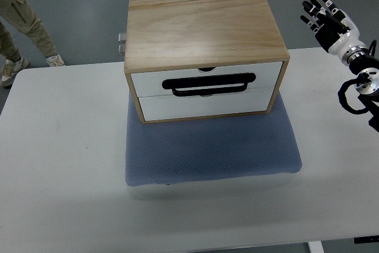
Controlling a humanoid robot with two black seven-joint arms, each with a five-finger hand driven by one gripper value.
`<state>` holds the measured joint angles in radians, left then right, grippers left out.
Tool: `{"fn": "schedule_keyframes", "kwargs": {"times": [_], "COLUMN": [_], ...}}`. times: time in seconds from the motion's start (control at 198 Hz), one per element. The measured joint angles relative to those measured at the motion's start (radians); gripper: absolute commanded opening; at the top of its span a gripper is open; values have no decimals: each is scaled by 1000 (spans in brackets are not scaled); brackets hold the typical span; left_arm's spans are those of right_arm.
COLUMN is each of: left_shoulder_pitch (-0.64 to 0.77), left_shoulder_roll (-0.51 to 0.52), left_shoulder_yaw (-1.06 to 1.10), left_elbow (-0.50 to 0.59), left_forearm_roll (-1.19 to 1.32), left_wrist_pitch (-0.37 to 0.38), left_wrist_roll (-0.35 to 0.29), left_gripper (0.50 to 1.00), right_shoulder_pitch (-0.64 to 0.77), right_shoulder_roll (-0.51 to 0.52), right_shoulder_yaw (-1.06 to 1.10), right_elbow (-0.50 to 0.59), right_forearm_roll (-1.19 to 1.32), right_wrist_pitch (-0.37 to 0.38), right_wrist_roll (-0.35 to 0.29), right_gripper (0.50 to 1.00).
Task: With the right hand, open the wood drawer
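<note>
Drawers [204, 90] sat shut in the box [204, 28] on a blue mat [213, 149] mid-tabletop [59, 164]. Right hand [324, 15] hovered well apart at right, fingers spread, holding nothing.

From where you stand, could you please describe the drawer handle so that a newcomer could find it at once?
Start at the wooden box standing on the blue mat in the middle of the white table. Its front holds two white drawers, upper and lower. The handle is the black loop lying across the seam between them, the largest dark thing on that front.
</note>
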<state>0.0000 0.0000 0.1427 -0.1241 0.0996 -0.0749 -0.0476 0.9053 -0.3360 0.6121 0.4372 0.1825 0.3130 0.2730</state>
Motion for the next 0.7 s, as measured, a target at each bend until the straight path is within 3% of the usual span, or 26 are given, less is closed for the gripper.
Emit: {"fn": "schedule_keyframes", "kwargs": {"times": [0.329, 0.698], "left_shoulder_pitch": [0, 0], "left_shoulder_roll": [0, 0], "left_shoulder_yaw": [0, 0], "left_elbow": [0, 0], "left_forearm_roll": [0, 0], "left_wrist_pitch": [0, 0], "left_wrist_roll": [0, 0], "left_gripper": [1000, 1000], "right_shoulder_pitch": [3, 27], "right_shoulder_roll": [-10, -41], "right_shoulder_yaw": [6, 8], "right_elbow": [0, 3], "right_forearm_roll": [1, 3], "right_wrist_pitch": [4, 63], "right_wrist_roll": [-3, -4], "right_gripper": [946, 944]}}
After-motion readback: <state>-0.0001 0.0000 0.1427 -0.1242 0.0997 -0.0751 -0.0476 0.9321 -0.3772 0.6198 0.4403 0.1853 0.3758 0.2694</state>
